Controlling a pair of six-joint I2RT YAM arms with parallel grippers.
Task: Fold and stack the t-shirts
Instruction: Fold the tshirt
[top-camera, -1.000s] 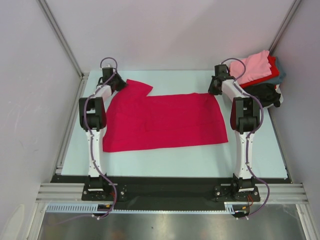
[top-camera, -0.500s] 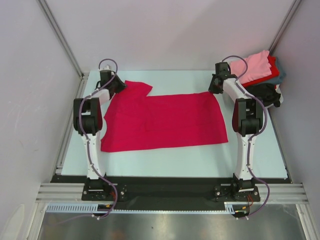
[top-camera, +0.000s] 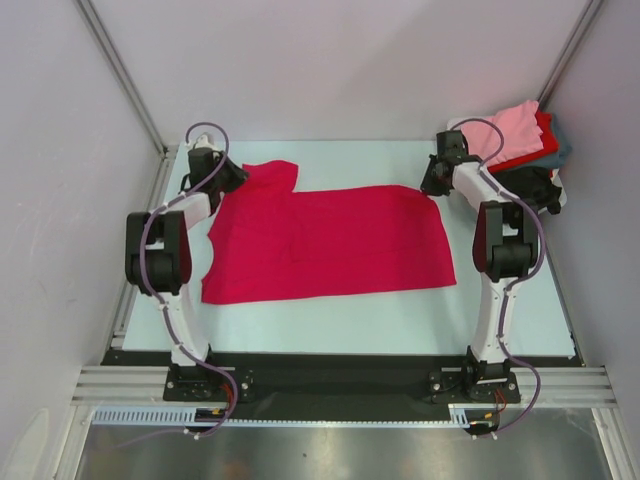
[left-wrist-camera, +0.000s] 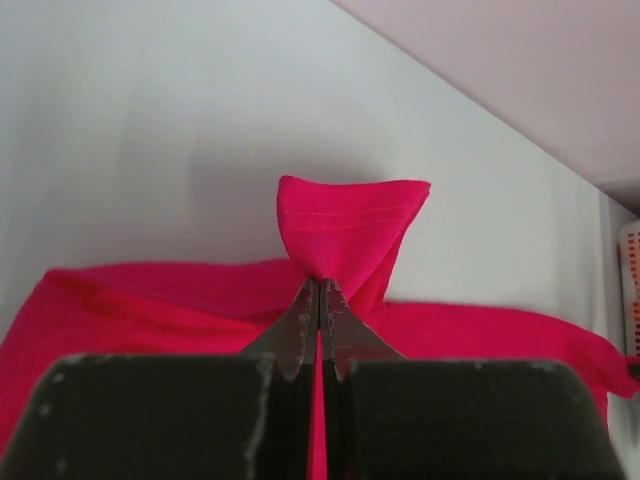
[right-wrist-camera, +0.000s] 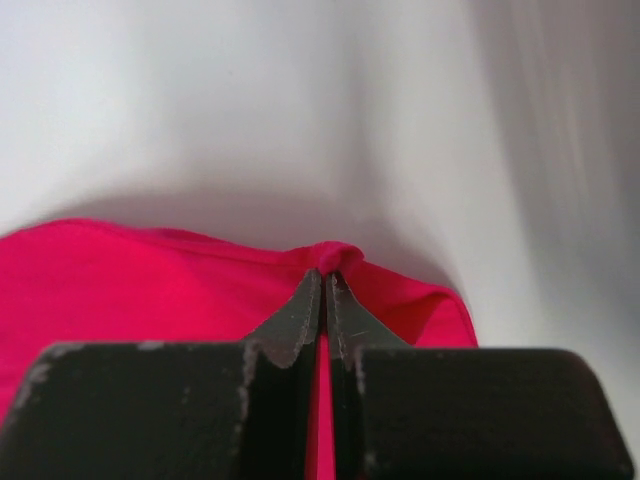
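A crimson-magenta t-shirt (top-camera: 330, 240) lies spread across the middle of the white table. My left gripper (top-camera: 234, 177) is shut on its far left part by the sleeve (left-wrist-camera: 345, 225), which bunches up past the fingertips. My right gripper (top-camera: 430, 185) is shut on the shirt's far right corner (right-wrist-camera: 340, 257), a small fold pinched between the jaws. More t-shirts, light pink on top of red, grey-teal and black ones, lie piled (top-camera: 525, 145) at the far right corner.
Grey walls close in the table on the left, back and right. A metal rail (top-camera: 140, 250) runs along the left table edge. The pile of shirts lies just behind the right arm's wrist.
The left arm has swung outward to the left and its gripper has lifted the sleeve end upward. The right arm has shifted slightly right. Both grips hold.
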